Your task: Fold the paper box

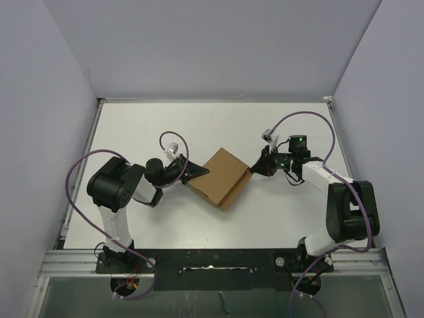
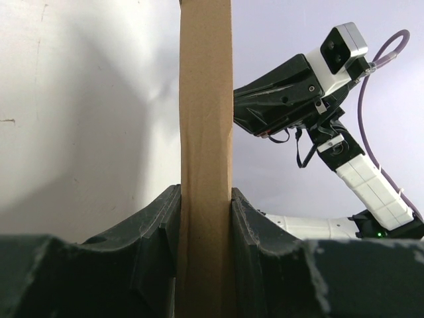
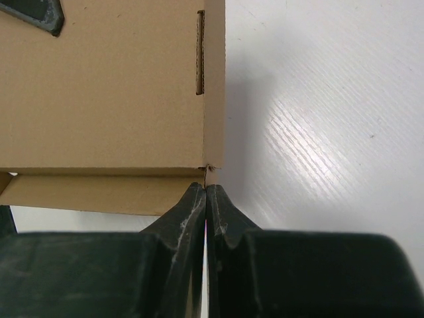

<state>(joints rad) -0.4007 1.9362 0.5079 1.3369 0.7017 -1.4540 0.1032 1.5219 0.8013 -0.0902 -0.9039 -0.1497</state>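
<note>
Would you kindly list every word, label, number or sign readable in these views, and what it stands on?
None: the paper box is plain brown cardboard without print, and neither the left gripper nor the right gripper shows any legible marking.

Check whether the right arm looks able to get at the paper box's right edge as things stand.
Probably yes: the right gripper, its jaws shut, sits at a corner of the paper box with nothing between. The left gripper clamps the opposite edge, clear of that side.
</note>
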